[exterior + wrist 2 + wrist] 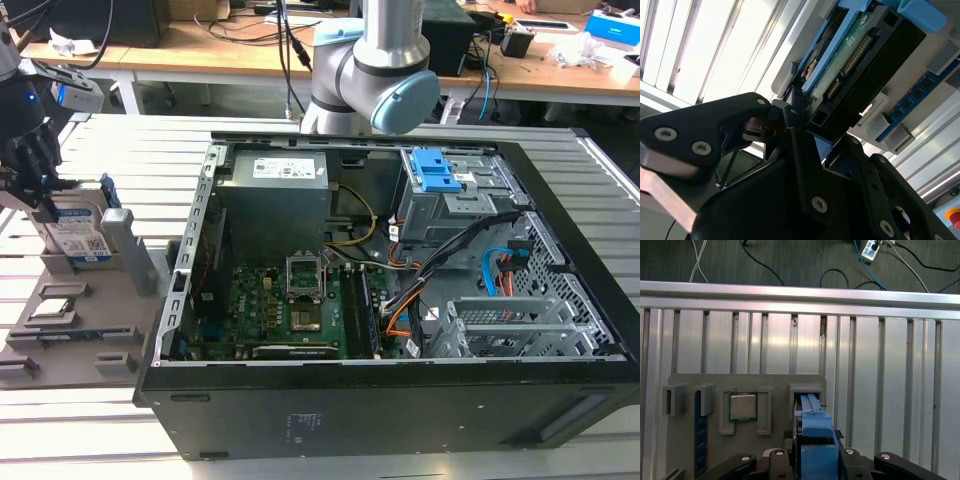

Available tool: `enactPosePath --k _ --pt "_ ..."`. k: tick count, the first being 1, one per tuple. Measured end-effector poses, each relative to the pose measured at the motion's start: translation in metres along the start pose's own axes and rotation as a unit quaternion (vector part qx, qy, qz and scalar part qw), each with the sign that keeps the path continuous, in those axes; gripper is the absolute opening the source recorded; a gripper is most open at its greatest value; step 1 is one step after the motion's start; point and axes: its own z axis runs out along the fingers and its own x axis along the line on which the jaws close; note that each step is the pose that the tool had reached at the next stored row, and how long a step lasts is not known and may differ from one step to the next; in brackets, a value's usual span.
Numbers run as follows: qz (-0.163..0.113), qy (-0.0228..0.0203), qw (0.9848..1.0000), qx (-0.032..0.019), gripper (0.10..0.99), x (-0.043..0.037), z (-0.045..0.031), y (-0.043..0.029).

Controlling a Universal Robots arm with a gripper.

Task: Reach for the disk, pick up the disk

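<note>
Clamps the disk (pixel 860 60) between the closed gripper (pixel 822 127), pressed against both flat faces. Stands on edge in a slot of the grey rack (pixel 100 330), presumably so the upper edge is free for a straight lift out.

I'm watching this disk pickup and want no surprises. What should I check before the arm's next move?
1. Gripper at the disk: ok, it is on the disk's top edge at the exterior view's left.
2. Disk upright in the grey holder: ok.
3. Blue bracket centred under the gripper in the first wrist view: ok.
4. Firm hold on the disk: cannot tell.
5. Disk apart from the open computer case: ok.
</note>
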Motion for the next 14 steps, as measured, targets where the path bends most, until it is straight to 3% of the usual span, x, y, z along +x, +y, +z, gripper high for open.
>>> enactPosePath --k 14 --pt "0.000 0.0000 1.0000 -0.0001 0.369 -0.0001 -0.0067 0.0001"
